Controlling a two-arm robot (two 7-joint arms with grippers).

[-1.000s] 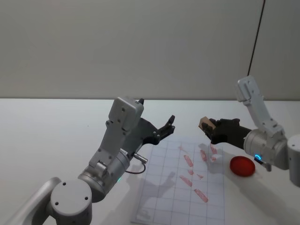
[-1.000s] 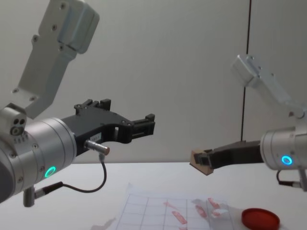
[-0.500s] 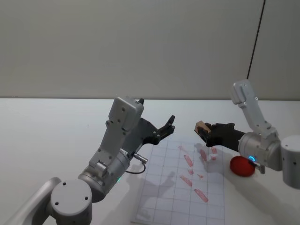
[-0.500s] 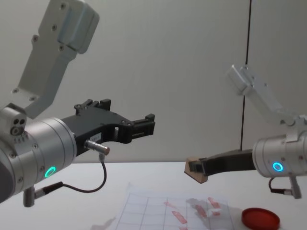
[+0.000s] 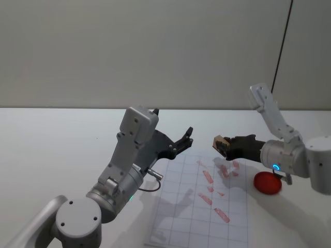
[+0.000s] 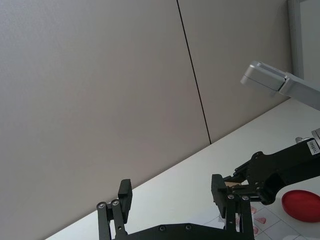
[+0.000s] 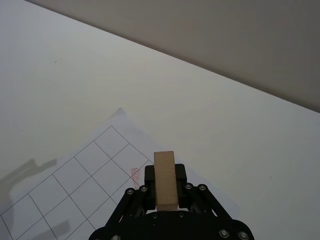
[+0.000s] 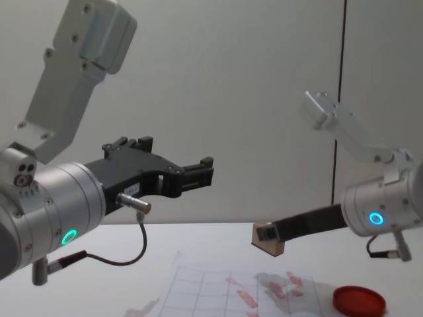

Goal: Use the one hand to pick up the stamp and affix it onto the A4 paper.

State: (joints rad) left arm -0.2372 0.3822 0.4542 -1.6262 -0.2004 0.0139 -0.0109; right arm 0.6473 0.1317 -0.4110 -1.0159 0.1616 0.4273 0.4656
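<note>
Head view: slim black right gripper [image 5: 223, 146] clamped on the small tan wooden stamp block [image 5: 219, 141], raised over the far right corner of the white gridded A4 paper [image 5: 181, 217].
Bigger black left gripper [image 5: 182, 141] hung above the paper's far left corner, fingers spread wide; flat round red ink pad [image 5: 267, 183] lay just right of the sheet.

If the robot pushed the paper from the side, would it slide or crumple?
Probably slide or buckle: the A4 paper is one thin sheet loose on the smooth table. Lifted by a corner, it would likely droop. The right gripper holds the stamp above it; the left gripper hangs open.
</note>
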